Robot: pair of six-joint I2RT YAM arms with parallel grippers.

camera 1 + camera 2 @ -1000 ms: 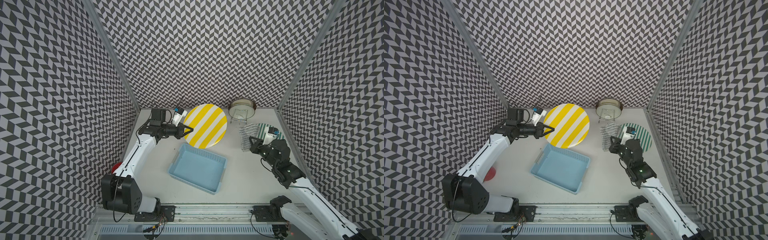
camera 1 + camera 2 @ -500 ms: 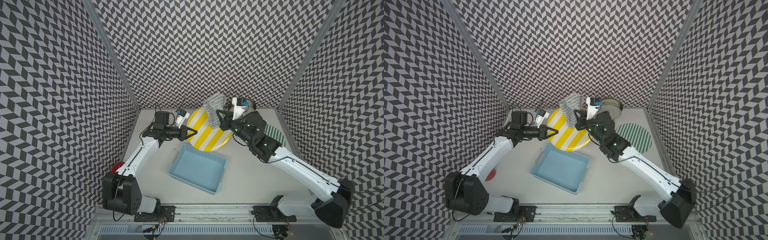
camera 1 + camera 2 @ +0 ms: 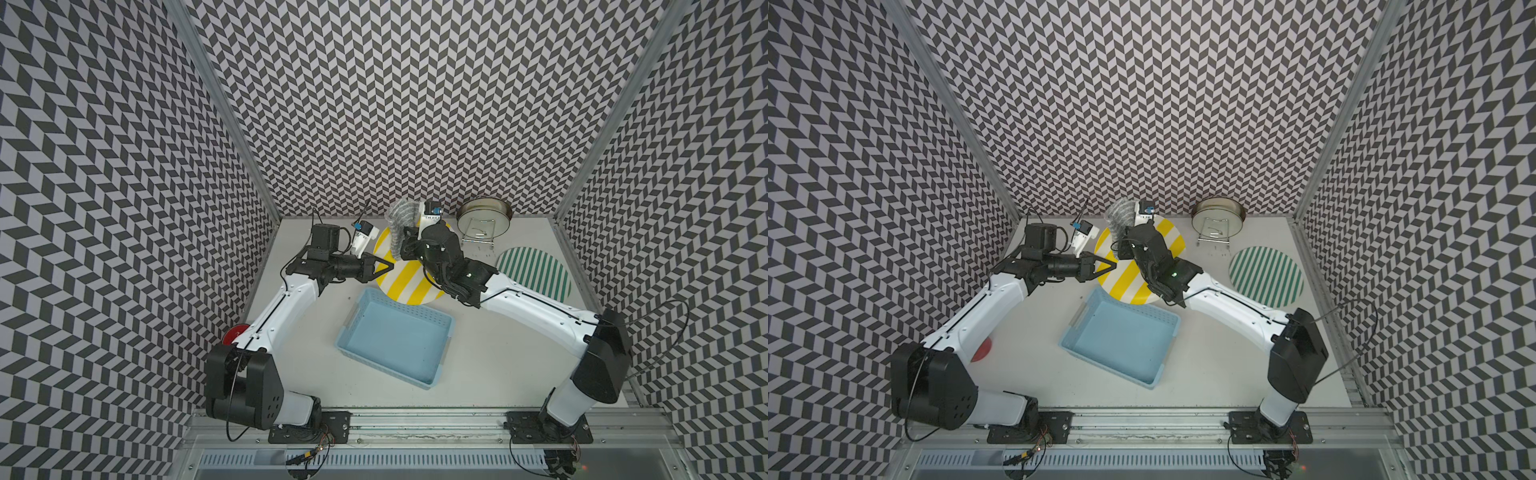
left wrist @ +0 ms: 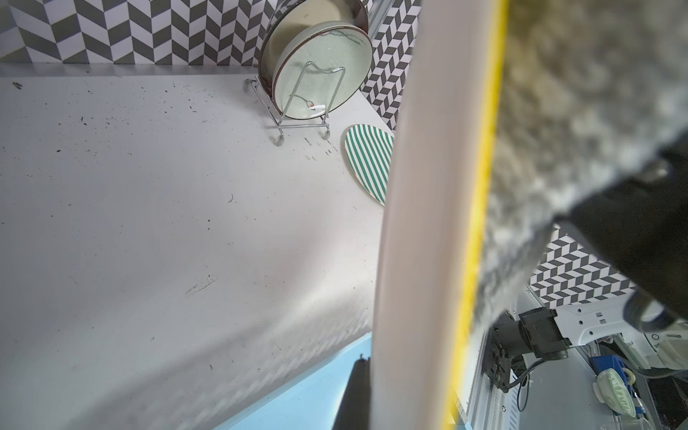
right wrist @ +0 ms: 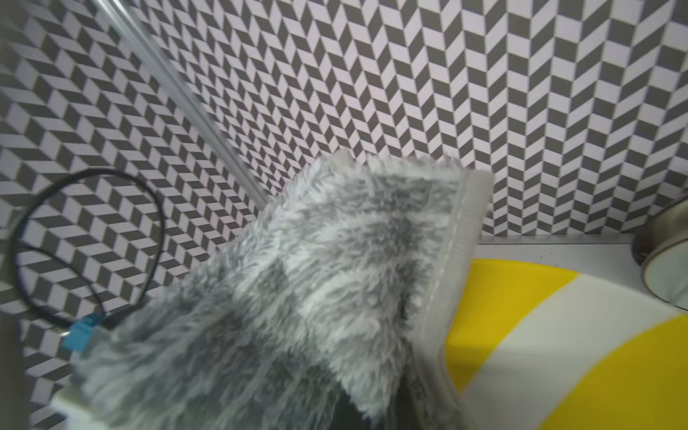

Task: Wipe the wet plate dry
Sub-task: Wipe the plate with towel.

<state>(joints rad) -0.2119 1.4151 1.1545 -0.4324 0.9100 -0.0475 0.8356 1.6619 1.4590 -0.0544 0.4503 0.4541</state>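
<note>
Over the last second the right arm has swung in from beside the green-striped plate (image 3: pixel 536 270) and carried the cloth (image 3: pixel 399 216) across to the far left part of the yellow-striped plate (image 3: pixel 409 282). The right gripper (image 3: pixel 405 243) has its fingers closed on the fluffy grey cloth, whose free end stands up above them. The left wrist view shows the cloth (image 4: pixel 558 130) lying against the plate's yellow face.

The left gripper (image 3: pixel 388 266) has its fingers clamped on the plate's left rim. It holds the plate tilted and off the table (image 3: pixel 498 361), between the two arms. In both top views its near rim overlaps the far edge of the blue basket (image 3: pixel 395 336).

A dish in a wire rack (image 3: pixel 484 216) stands at the back wall. A red object (image 3: pixel 232 334) shows beside the left arm.
</note>
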